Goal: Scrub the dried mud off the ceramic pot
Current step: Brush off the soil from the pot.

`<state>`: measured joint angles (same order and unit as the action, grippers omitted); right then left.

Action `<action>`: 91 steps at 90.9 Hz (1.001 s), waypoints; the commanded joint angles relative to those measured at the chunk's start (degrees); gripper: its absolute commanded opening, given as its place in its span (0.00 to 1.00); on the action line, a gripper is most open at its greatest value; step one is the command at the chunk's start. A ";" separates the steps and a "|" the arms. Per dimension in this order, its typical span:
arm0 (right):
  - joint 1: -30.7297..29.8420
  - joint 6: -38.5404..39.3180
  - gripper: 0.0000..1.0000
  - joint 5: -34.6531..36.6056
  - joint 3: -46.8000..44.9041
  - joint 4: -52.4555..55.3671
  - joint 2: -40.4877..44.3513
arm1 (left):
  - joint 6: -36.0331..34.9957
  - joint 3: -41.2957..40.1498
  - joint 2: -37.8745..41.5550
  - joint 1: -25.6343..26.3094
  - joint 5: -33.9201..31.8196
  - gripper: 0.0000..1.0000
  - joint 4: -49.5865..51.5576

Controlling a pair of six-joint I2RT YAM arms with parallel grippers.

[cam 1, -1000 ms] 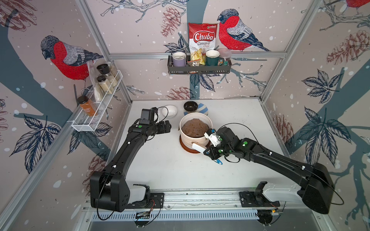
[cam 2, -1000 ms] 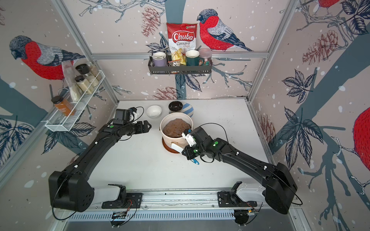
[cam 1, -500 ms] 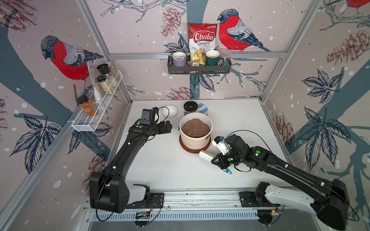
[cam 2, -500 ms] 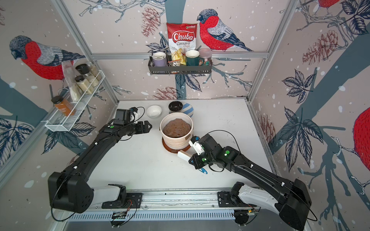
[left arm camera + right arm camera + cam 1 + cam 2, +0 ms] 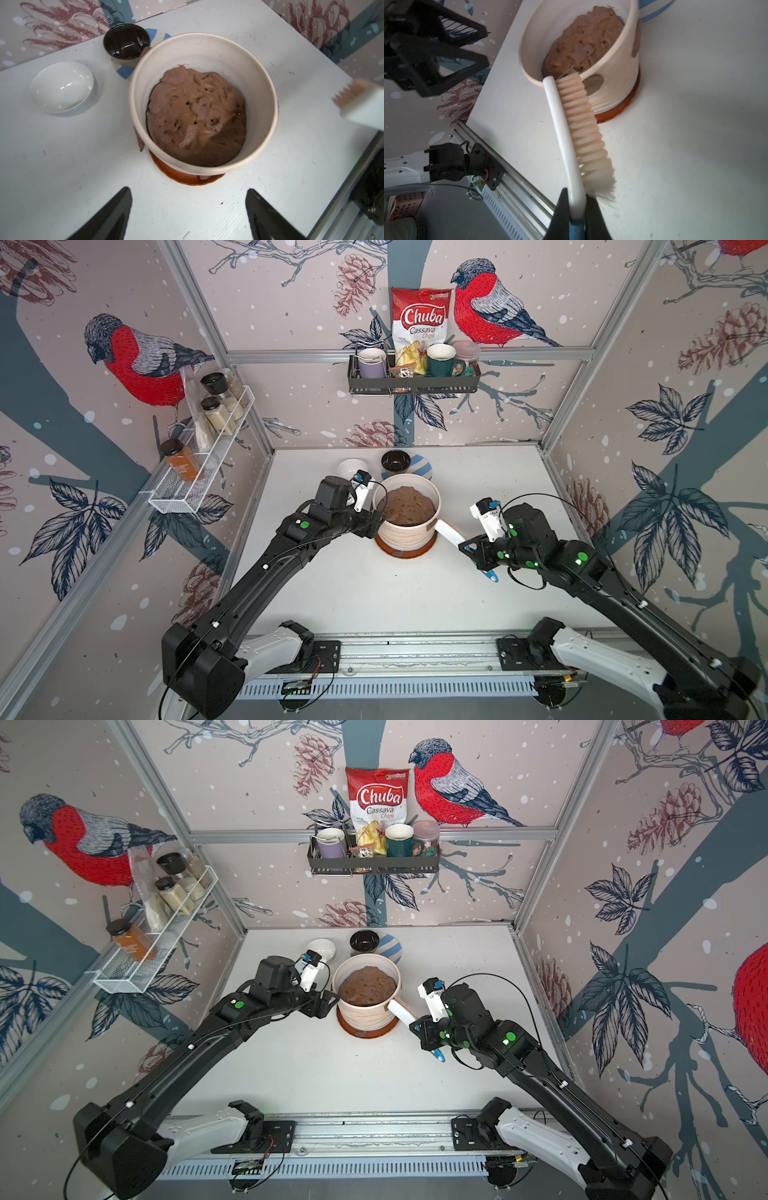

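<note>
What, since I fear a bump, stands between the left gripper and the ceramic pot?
Nothing visible: the left gripper faces the ceramic pot across bare table; the white bowl and black bowl lie off that path.

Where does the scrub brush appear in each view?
Top view: scrub brush between ceramic pot and right gripper.
Top view: scrub brush again right of pot.
Left wrist: blurred bristle end at frame edge, beyond pot.
Right wrist: mid-frame, from gripper to pot rim.
Shared landmark: the pot.

White brush in right end effector, beside ceramic pot
</note>
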<state>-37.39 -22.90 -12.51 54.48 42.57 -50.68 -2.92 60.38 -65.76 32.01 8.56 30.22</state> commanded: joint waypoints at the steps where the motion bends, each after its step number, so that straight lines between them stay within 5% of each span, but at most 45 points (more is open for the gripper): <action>1: 7.22 -4.61 0.00 -10.95 -1.59 1.42 0.18 | -13.55 -0.15 -0.09 4.60 -1.60 0.85 -0.18; 10: 14.32 -10.20 0.00 -31.22 -5.96 -7.73 0.12 | -21.86 0.21 -1.90 8.04 -1.50 0.86 0.93; 19: 17.30 -13.85 0.00 -39.60 -7.21 -13.01 0.31 | -25.72 2.61 -4.26 8.94 -1.86 0.87 3.18; 35: 20.16 -20.01 0.00 -43.56 -9.25 -18.09 -1.43 | -32.59 4.17 -5.53 8.95 -0.19 0.88 3.16; 59: 20.76 -58.40 0.00 -42.29 -18.06 -51.11 -2.35 | -45.20 7.43 -11.63 9.04 2.38 0.70 6.53; 83: 15.97 -53.74 0.00 -41.36 -14.10 -48.09 -8.74 | -45.44 13.23 -18.87 9.04 2.73 0.32 10.01; 91: 14.66 -51.64 0.00 -41.23 -13.05 -49.36 -12.49 | -45.64 12.92 -18.85 9.03 3.90 0.27 9.14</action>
<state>-21.45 -76.58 -53.74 40.03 -2.66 -59.77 -47.97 72.97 -84.47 40.88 10.02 38.13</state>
